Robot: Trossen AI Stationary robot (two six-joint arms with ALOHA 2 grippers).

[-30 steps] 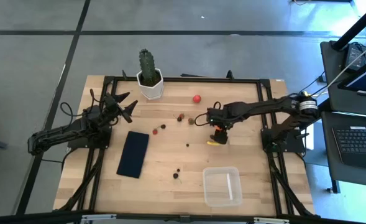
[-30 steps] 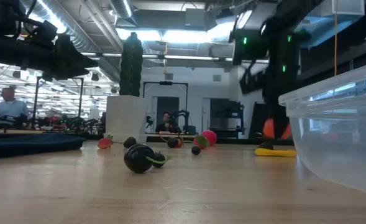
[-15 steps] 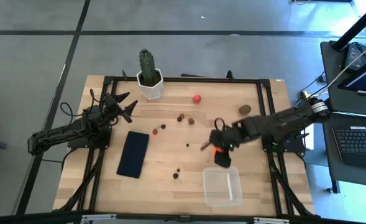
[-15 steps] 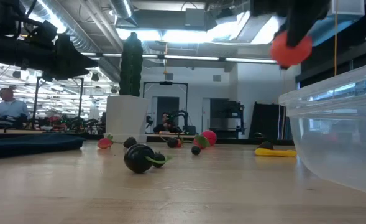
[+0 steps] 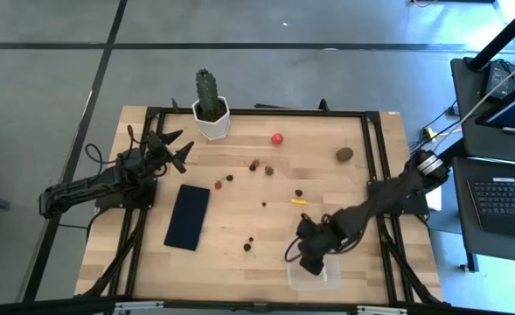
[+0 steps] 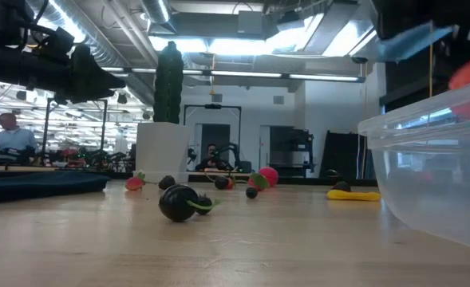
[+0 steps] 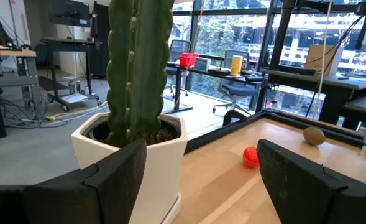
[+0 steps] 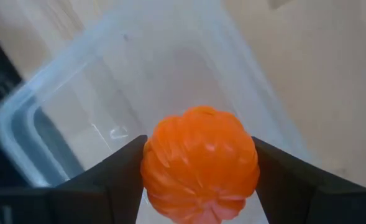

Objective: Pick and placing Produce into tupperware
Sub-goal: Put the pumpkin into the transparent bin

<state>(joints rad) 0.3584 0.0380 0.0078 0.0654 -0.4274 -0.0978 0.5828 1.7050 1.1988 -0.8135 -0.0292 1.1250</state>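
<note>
The right gripper (image 5: 312, 259) is holding the round orange ridged toy fruit (image 8: 200, 163) tight between its two dark fingers. It hangs right over the small clear plastic tupperware box (image 8: 77, 99), which sits near the front edge of the bench, toward the right corner. The box looks empty under the fruit. So the step in hand is the carry: the fruit is up in the air over the box and not yet put down.

Next, I think the gripper needs to go down a little and let go, so the fruit drops inside the walls and does not bounce out. It is round, so it may roll a bit.

More toys wait on the wooden bench (image 5: 231, 227). A small red ball (image 5: 277, 138) lies near the back edge. A thin yellow piece (image 5: 300, 200) lies in the middle. Little dark berry bits (image 5: 250, 246) lie closer to the front.

The left gripper (image 5: 177, 149) waits with its fingers apart near the back left corner, beside the green cactus in a white pot (image 5: 210, 108).
</note>
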